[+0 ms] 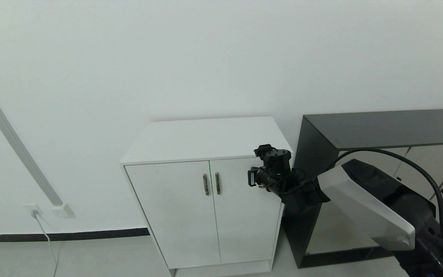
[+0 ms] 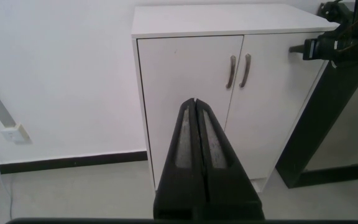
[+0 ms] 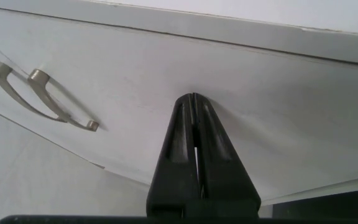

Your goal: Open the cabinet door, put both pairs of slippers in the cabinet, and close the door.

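- The white cabinet (image 1: 206,140) is standing against the wall (image 1: 206,57), with both doors sitting shut.
- The right gripper (image 3: 194,97), fingers pressed together, is pointing at the right door (image 3: 278,106) near its top edge, off to one side of the handles (image 3: 42,96).
- The left gripper (image 2: 194,102), also pinched closed, is hanging well back from the cabinet front.

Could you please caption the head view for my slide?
Shut right gripper poised before the closed cabinet, right of its handles.

The cabinet (image 1: 175,207) is smooth matt white with dull metal handles (image 1: 206,184); the sideboard (image 1: 383,129) looks glossy.
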Tool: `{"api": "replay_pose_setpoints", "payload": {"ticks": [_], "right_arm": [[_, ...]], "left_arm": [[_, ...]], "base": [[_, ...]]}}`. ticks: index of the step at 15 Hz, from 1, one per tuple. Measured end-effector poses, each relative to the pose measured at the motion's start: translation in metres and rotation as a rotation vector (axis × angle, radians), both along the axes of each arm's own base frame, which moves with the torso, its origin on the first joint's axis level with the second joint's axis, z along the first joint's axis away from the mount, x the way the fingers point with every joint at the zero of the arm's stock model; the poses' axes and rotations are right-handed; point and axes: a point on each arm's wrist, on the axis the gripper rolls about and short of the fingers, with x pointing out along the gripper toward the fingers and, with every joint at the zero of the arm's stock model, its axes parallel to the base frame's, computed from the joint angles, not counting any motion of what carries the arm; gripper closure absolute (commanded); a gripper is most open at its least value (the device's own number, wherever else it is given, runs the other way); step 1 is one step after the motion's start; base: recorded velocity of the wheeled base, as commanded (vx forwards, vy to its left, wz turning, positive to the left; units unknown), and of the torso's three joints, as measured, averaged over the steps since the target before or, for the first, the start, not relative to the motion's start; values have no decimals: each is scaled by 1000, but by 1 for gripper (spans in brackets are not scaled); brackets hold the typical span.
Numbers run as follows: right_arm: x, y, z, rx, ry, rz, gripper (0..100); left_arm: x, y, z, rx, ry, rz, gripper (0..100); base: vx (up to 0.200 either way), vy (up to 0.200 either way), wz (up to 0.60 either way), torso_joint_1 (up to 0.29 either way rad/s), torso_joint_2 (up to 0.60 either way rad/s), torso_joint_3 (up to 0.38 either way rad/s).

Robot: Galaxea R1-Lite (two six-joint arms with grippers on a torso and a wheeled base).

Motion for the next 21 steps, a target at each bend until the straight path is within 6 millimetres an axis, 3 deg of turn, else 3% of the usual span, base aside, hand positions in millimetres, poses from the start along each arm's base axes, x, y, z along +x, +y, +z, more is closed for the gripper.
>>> {"api": "replay_pose_setpoints", "payload": {"ticks": [6,12,16,21], "right_arm": [[-2,-3,-4,-5,11,-5,100],[-38,-26,-3,-17,32,-7,100],[-67,-57,17,-26,15,-94,100],[-124,-123,46,-56,-10,-279,100]], "left_arm": [[0,0,0,0,0,1,100],[0,0,0,-2,0,2,100],[0,0,0,-5,0,2,100],[0,0,0,-9,0,2,100]], "base": [[0,0,0,0,0,0],[0,0,0,0,0,0],[0,0,0,0,0,0],[0,0,0,0,0,0]]}}
